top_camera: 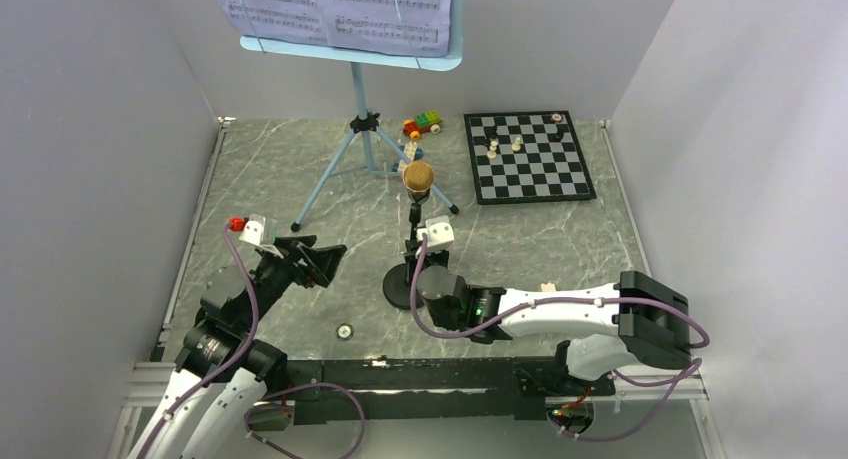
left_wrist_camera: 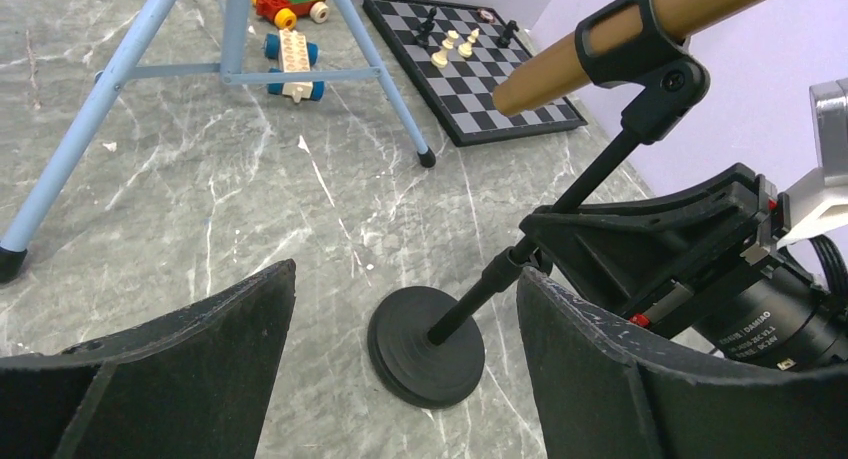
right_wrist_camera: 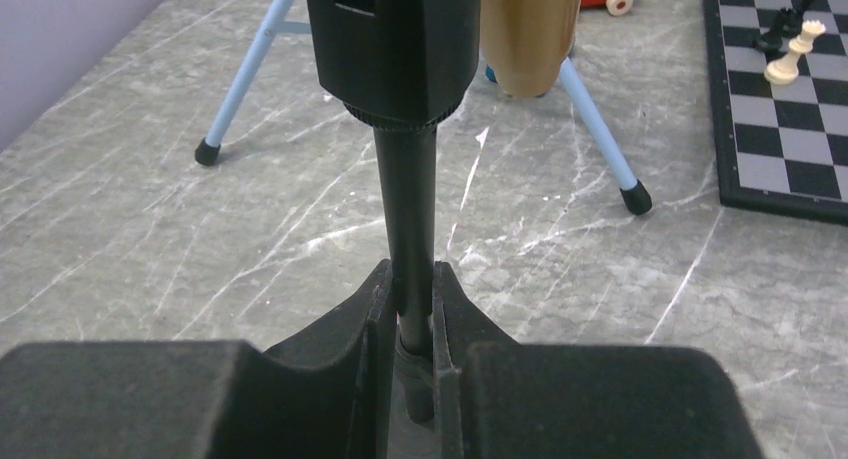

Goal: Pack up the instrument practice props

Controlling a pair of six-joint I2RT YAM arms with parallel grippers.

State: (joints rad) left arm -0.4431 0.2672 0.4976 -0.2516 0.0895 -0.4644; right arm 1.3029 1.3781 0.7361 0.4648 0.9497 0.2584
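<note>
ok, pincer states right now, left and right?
Left pincer: open, holding nothing.
Right pincer: closed on the mic stand pole.

Top cam high off near edge, looks down on whole table [top_camera: 560, 239]. Wrist cams low, close on mic stand [left_wrist_camera: 425, 351]: left side-on, right at its pole; both catch chessboard [left_wrist_camera: 490, 99].

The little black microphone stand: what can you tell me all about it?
The small black microphone stand has a round, flat, ridged base resting on the grey marble-look table, a thin rod rising from its middle, and a clip on top. The clip holds a gold-brown microphone at a slant. The right gripper is shut on the rod, well above the base. The open left gripper is apart from it.
</note>
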